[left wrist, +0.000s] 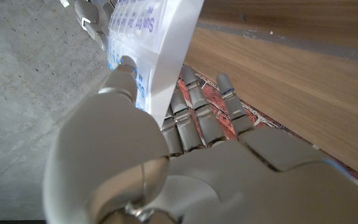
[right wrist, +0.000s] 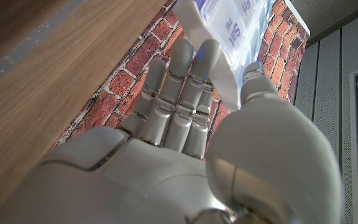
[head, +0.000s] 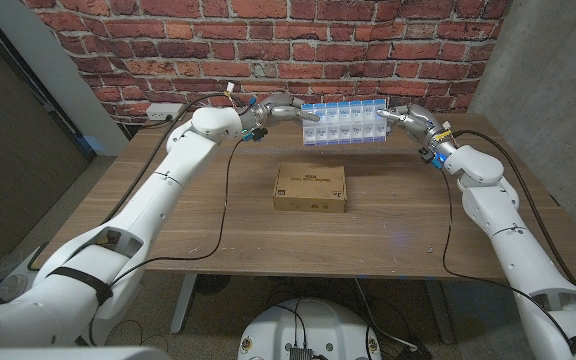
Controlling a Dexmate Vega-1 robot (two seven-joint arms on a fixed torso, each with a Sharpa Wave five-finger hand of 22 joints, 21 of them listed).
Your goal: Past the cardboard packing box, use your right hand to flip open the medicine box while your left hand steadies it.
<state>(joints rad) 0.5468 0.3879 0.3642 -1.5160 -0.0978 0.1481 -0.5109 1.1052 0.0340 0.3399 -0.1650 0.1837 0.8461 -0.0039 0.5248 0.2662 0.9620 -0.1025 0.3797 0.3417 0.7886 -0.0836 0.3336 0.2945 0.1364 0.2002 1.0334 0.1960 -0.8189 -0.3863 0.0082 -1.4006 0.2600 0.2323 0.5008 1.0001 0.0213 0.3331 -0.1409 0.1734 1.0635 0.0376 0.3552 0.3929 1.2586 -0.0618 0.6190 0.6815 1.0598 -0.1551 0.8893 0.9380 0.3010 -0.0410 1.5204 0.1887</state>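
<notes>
Medicine box [head: 343, 124] hangs above the tabletop [head: 398, 215] beyond the cardboard packing box [head: 310, 187], left robot hand [head: 279, 108] and right robot hand [head: 405, 118] each clamping an end; lids look unopened.

The medicine box [head: 343, 123], a translucent white pill organiser with rows of blue-labelled compartments, is held up on its long edge near the far edge of the surface [head: 218, 215], lids apparently closed.

The cardboard packing box [head: 310, 187] lies flat and closed mid-surface.
</notes>
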